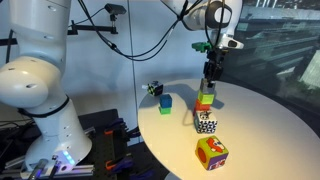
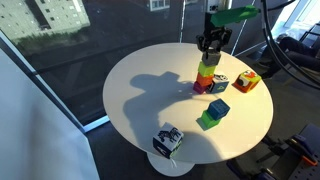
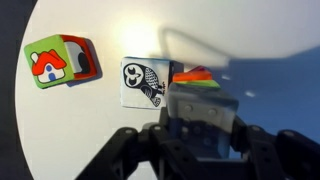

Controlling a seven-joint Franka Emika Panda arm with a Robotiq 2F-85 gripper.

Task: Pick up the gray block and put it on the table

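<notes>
My gripper [image 3: 200,128] is closing on the gray block [image 3: 203,110], a pale gray cube that fills the space between the fingers in the wrist view. It sits right over a stack of coloured blocks [image 1: 205,98], whose green, orange and red edges [image 3: 198,76] peek out beyond it. In both exterior views the gripper [image 1: 210,74] [image 2: 212,48] hangs straight down onto the top of the stack [image 2: 205,76], and the gray block shows between the fingers. I cannot tell whether it touches the stack. The round off-white table [image 1: 260,125] [image 2: 140,90] carries everything.
An owl-picture block [image 3: 146,80] [image 1: 205,123] lies beside the stack, then a house-picture block [image 3: 57,61] [image 2: 247,80]. A blue cube and a lime green cube [image 2: 208,121] sit together. A black-and-white patterned cube [image 2: 168,140] is near the table edge. The robot base [image 1: 47,157] stands beside the table.
</notes>
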